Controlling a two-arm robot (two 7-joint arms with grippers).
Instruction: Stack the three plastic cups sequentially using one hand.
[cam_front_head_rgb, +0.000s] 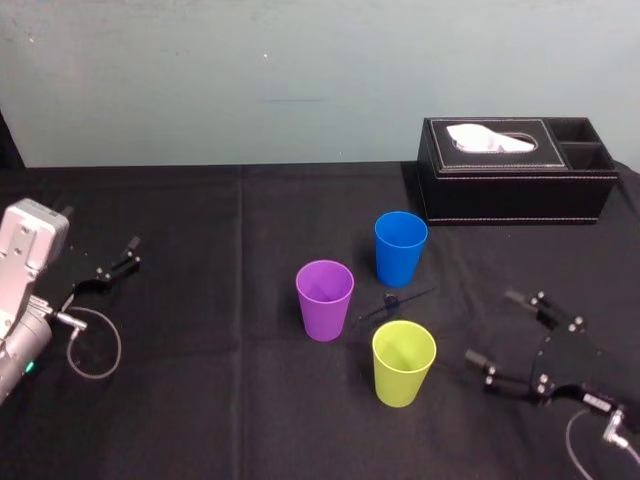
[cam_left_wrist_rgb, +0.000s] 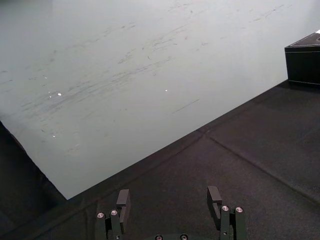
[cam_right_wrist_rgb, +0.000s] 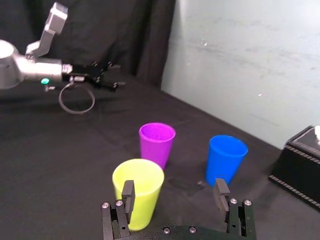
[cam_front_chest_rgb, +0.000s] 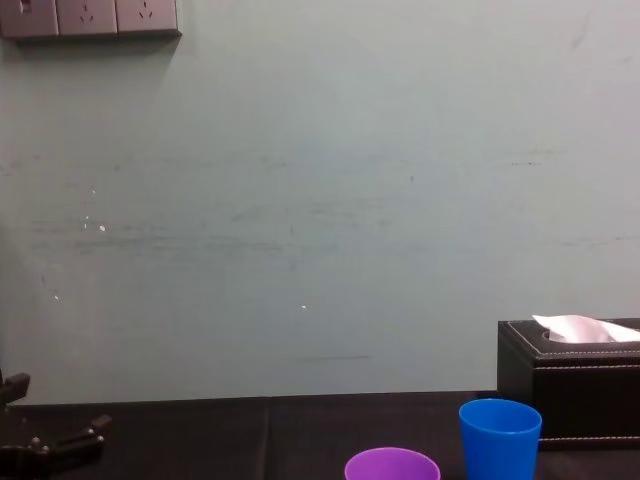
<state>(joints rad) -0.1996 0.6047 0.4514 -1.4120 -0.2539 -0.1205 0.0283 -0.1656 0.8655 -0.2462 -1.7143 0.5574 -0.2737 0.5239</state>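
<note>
Surface (cam_front_head_rgb: 200, 400): black cloth, with a pale wall behind it.
Blue cup (cam_front_head_rgb: 400, 247): upright, farthest back, near the front of the tissue box (cam_front_head_rgb: 515, 170).
Purple cup (cam_front_head_rgb: 325, 298): upright, left of the blue one and a little nearer, not touching it.
Yellow-green cup (cam_front_head_rgb: 403, 362): upright, nearest to the robot, standing between the purple cup and the right end effector (cam_front_head_rgb: 495, 327).
Right end effector: low over the surface, just right of the yellow-green cup, fingers apart and empty.
Left end effector (cam_front_head_rgb: 118, 258): at the far left (well apart from all cups), fingers apart.
Tissue box: black, back right, with a white tissue (cam_front_head_rgb: 488, 139) sticking out.
</note>
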